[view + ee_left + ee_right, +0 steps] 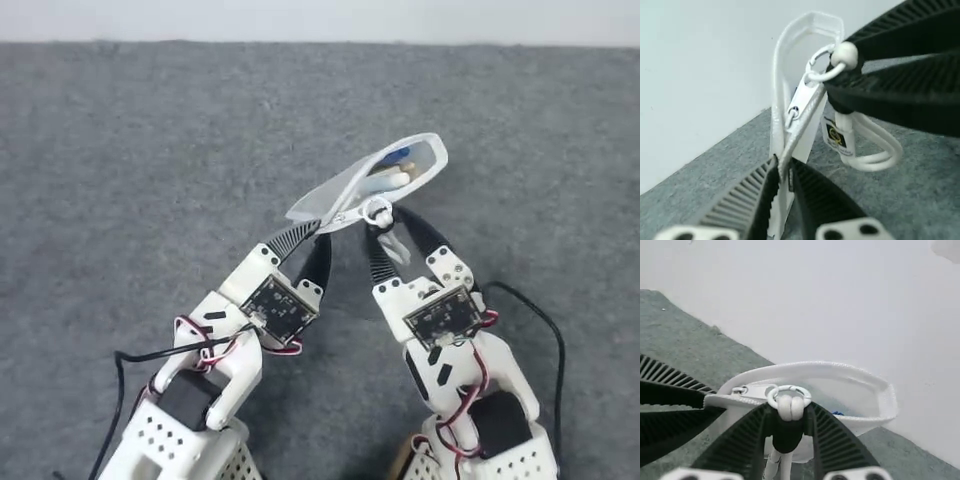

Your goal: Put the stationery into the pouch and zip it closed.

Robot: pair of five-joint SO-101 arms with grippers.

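Pouch (335, 198), translucent white, mouth partly open, stationery (392, 172) inside; held mid-bench (150, 150) between both grippers. Left gripper (310, 236): fingers pinched on the pouch's near-left zipped end. Right gripper (386, 226): fingers clamped on the zipper-pull ring (377, 211), just right.

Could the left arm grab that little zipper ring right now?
Probably not: its jaws are shut on the pouch end, and the right jaws are clamped just under the ring, crowding the way in.
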